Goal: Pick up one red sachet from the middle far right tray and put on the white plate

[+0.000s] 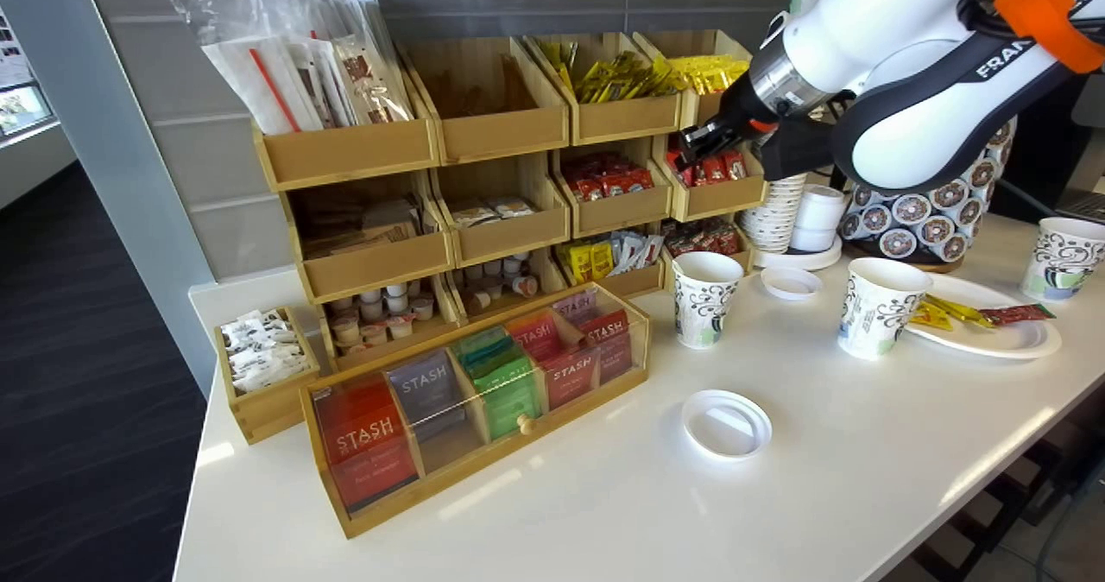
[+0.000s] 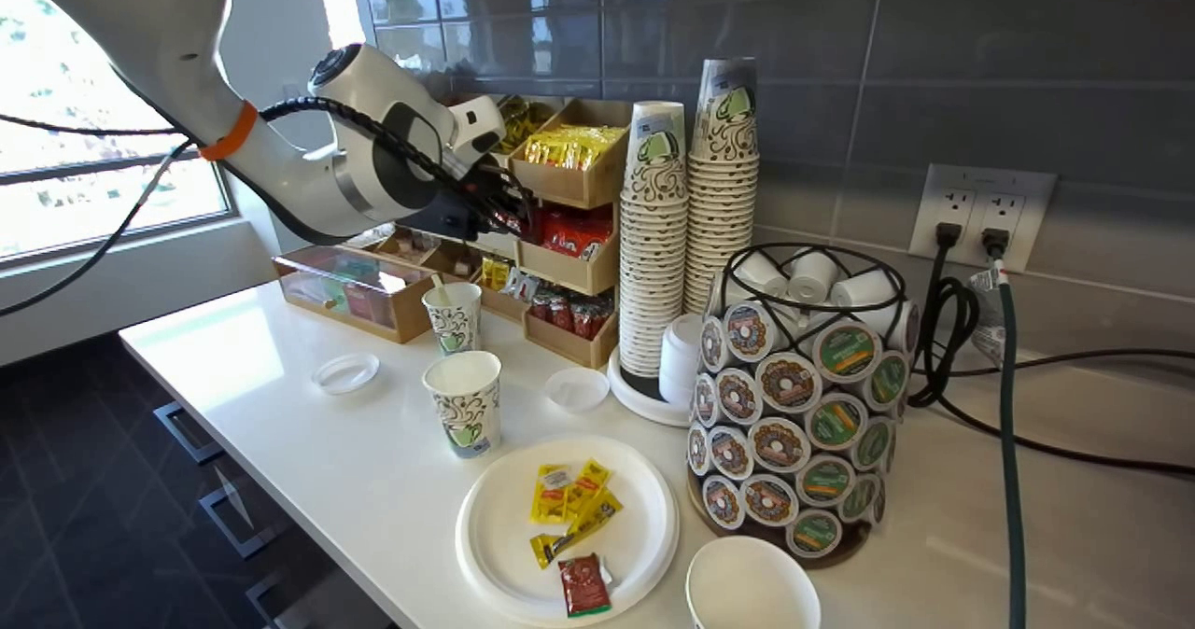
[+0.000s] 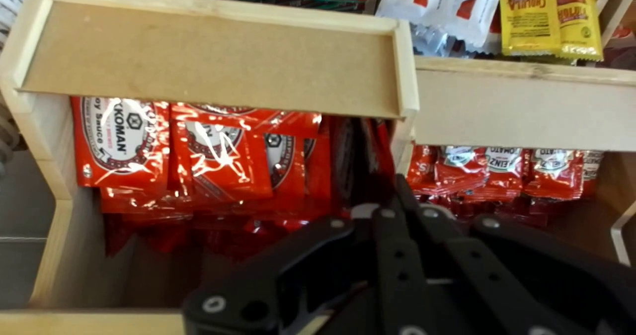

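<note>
The tray [image 1: 716, 199] is the middle-tier bin at the cup-stack end of the wooden rack; it also shows in an exterior view [image 2: 565, 270] and the wrist view [image 3: 213, 56]. It holds several red sachets [image 3: 218, 156] with white labels. My gripper [image 3: 397, 191] is inside the tray at its side wall, fingers closed. A red sachet [image 3: 385, 148], standing on edge in shadow, meets the fingertips and seems pinched; the contact is partly hidden. In an exterior view the gripper [image 1: 688, 143] dips into the tray. The white plate [image 2: 504, 517] holds yellow sachets and a red one [image 2: 585, 584].
The bin above holds yellow sachets [image 2: 574, 146]. Tall cup stacks [image 2: 653, 284] stand beside the rack, then a coffee-pod carousel [image 2: 784, 442]. Paper cups [image 1: 704, 306] [image 1: 876, 310] stand on the counter between rack and plate. A slanted tea box [image 1: 483, 409] sits in front.
</note>
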